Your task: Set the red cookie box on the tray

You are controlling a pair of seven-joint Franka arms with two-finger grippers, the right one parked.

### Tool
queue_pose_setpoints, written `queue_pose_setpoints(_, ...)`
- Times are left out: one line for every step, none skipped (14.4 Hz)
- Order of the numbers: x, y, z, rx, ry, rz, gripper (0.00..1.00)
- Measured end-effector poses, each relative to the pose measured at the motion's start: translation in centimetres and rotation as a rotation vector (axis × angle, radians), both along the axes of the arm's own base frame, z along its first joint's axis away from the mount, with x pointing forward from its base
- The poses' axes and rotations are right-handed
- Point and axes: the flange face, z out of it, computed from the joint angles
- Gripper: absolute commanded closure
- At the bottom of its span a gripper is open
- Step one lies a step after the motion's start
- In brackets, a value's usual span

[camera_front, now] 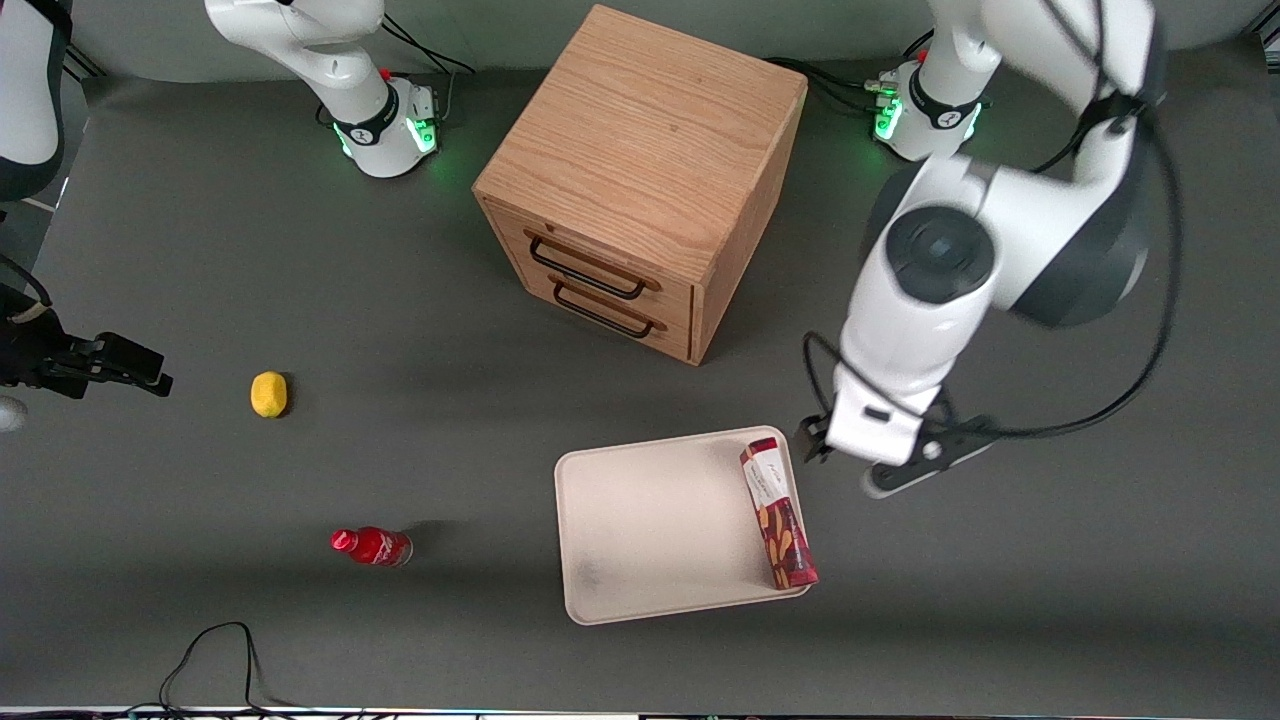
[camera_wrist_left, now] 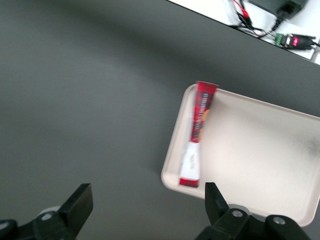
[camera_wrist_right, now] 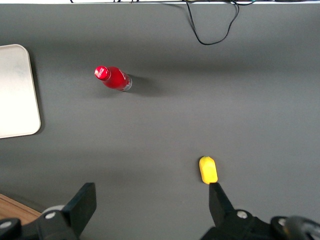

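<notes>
- The red cookie box [camera_front: 778,513] lies flat on the tray [camera_front: 650,520], along the short edge nearest the working arm's end of the table, one end close to the corner by the cabinet, the other near the corner toward the front camera.
- In the front view the box's front end looks to sit on or just over the low rim; from the wrist view it seems to rest inside the rim. I cannot tell for sure which.
- The left arm's gripper [camera_wrist_left: 147,210] hangs above the bare tabletop just beside the tray, its two fingers spread wide, nothing between them and nothing touched.
- To my eye the placing step is done, and the arm is at the stage of clearing away.
- What is left, I'd judge, is only to draw the arm back away from the tray, the gripper being already well clear above.
- The wooden drawer cabinet [camera_front: 640,180], the small red bottle [camera_front: 372,546] and the yellow lemon-like thing [camera_front: 268,394] stand well apart from the tray.
</notes>
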Motion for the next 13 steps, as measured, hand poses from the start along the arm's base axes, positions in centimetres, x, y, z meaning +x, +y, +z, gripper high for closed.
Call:
queue_pose_setpoints(-0.6, 1.6, 2.1, 0.004, 0.007, 0.004, 0.00)
queue_pose_setpoints(-1.1, 3.3, 4.0, 0.006, 0.014, -0.004, 0.00)
queue_pose_setpoints(-1.5, 5.3, 5.7, 0.002, 0.025, -0.017, 0.00)
queue_pose_setpoints(-1.8, 7.5, 7.2, -0.004, 0.036, -0.036, 0.00)
queue_pose_setpoints(-2.2, 9.9, 8.7, -0.004, 0.044, -0.057, 0.00)
queue_pose_setpoints(-2.6, 12.4, 10.0, 0.000, 0.053, -0.079, 0.00)
queue_pose_setpoints(-3.0, 14.9, 11.2, 0.004, 0.058, -0.103, 0.00)
queue_pose_setpoints(-3.4, 17.3, 12.4, 0.008, 0.059, -0.128, 0.00)
queue_pose_setpoints(-3.9, 19.5, 13.3, 0.013, 0.062, -0.153, 0.00)
queue_pose_setpoints(-4.4, 21.7, 14.0, 0.018, 0.070, -0.180, 0.00)
queue_pose_setpoints(-4.8, 23.8, 14.6, 0.023, 0.076, -0.210, 0.00)
queue_pose_setpoints(-5.2, 25.8, 15.0, 0.027, 0.081, -0.240, 0.00)
queue_pose_setpoints(-5.6, 27.6, 15.2, 0.023, 0.087, -0.269, 0.00)
